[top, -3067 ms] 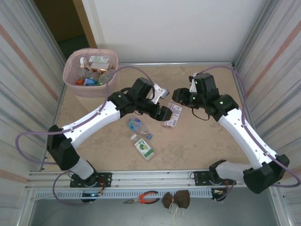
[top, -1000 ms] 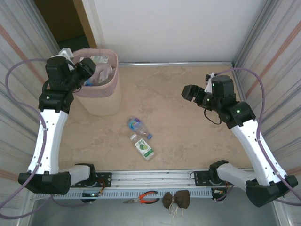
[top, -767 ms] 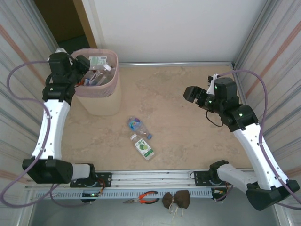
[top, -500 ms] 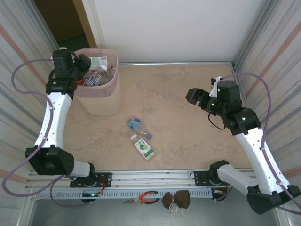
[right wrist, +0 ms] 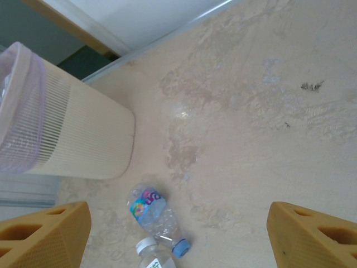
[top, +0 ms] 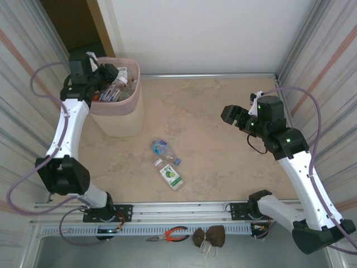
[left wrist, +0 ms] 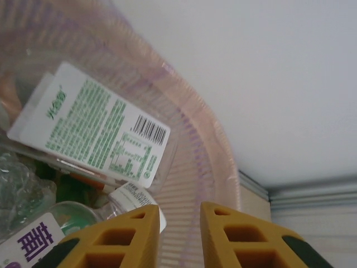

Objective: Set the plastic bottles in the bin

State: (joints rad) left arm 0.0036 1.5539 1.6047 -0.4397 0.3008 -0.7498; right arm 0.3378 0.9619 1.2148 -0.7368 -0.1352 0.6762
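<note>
The bin [top: 118, 118], pale pink mesh over a cream body, stands at the far left with several plastic bottles inside. My left gripper [top: 109, 72] hovers over its rim, partly open with nothing between its fingers. In the left wrist view it [left wrist: 180, 215] points into the bin [left wrist: 215, 145], above a bottle with a green-and-white label [left wrist: 92, 125]. Two bottles lie on the floor: a clear one with a blue cap [top: 164, 149] [right wrist: 152, 213] and a white-capped one with a green label [top: 170, 174] [right wrist: 152, 252]. My right gripper [top: 230, 116] [right wrist: 178, 223] hangs open, high at the right.
Corrugated walls close in both sides, and a white wall stands at the back. A dark doorway opens behind the bin [right wrist: 70, 137]. Red-handled pliers [top: 169, 234] and a brown object [top: 210, 237] lie below the front rail.
My left arm swung from the table's middle, by a white-labelled bottle now gone from the floor, to the bin, then farther over it, and its jaws closed partway. The right arm drew back.
</note>
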